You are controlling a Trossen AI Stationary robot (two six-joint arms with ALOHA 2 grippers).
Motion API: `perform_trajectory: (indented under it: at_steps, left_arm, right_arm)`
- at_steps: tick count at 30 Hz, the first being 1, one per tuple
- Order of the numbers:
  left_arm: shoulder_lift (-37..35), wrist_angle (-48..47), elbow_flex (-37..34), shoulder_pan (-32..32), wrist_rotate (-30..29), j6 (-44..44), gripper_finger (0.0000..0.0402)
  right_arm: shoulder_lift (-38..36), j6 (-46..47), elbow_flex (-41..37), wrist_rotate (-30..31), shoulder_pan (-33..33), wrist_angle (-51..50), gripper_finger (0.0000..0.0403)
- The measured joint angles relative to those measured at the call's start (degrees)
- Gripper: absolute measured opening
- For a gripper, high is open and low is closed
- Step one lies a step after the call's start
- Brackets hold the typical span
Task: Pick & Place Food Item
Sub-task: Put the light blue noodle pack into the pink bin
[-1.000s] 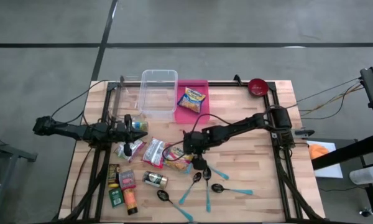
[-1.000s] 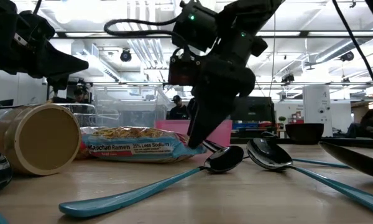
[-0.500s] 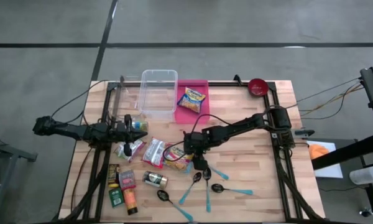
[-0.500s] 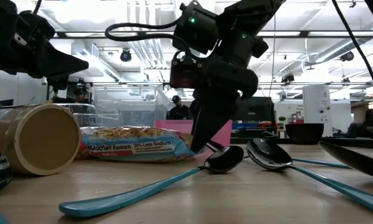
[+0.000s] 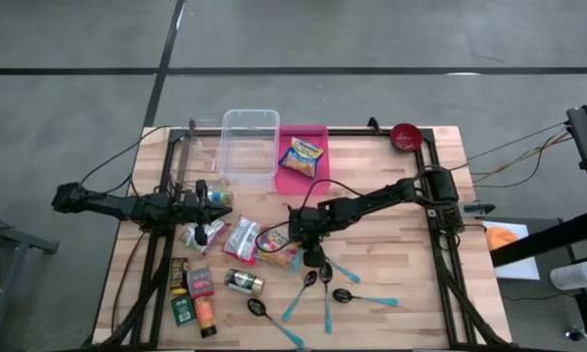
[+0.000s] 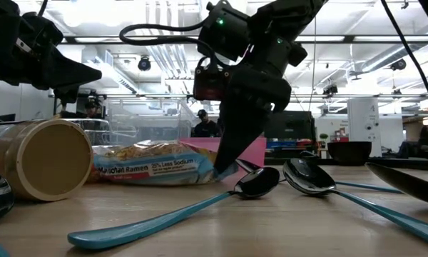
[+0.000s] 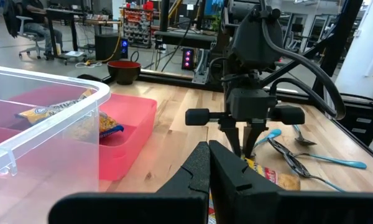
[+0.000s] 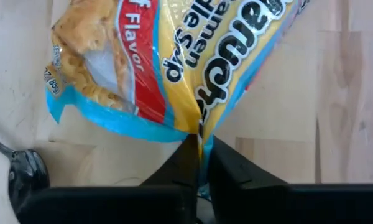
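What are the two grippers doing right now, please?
Left gripper: shut, holding nothing, waiting at the table's left.
Right gripper: shut on the ramen packet, pinching its edge.

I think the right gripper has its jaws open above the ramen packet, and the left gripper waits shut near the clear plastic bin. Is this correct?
Not quite: the right gripper has its jaws shut on the edge of the ramen packet, as the right wrist view shows. The left gripper does wait shut near the clear plastic bin.

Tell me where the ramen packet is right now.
In the high view the ramen packet lies near the table's middle, between the red-and-white snack bag and the teal spoons, its edge pinched in the right hand.
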Motion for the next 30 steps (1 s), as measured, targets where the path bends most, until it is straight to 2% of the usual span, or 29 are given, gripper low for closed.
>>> perform_trajectory:
  at_steps: [8, 15, 25, 30]
  left_arm:
    - [-0.01, 0.01, 0.00, 0.01, 0.01, 0.00, 0.0000]
    - [0.00, 0.02, 0.00, 0.00, 0.00, 0.00, 0.0000]
    - [0.00, 0.00, 0.00, 0.00, 0.00, 0.00, 0.0000]
    - [0.00, 0.02, 0.00, 0.00, 0.01, 0.00, 0.0000]
  right_arm:
    - [-0.20, 0.88, -0.01, 3.21, 0.00, 0.02, 0.0011]
    - [-2.62, 1.21, 0.10, 9.64, 0.32, -0.32, 0.0011]
    - [-8.02, 2.79, 0.08, 31.37, 3.20, -1.73, 0.0011]
    - [-8.57, 2.71, 0.08, 44.84, 5.49, -1.76, 0.0011]
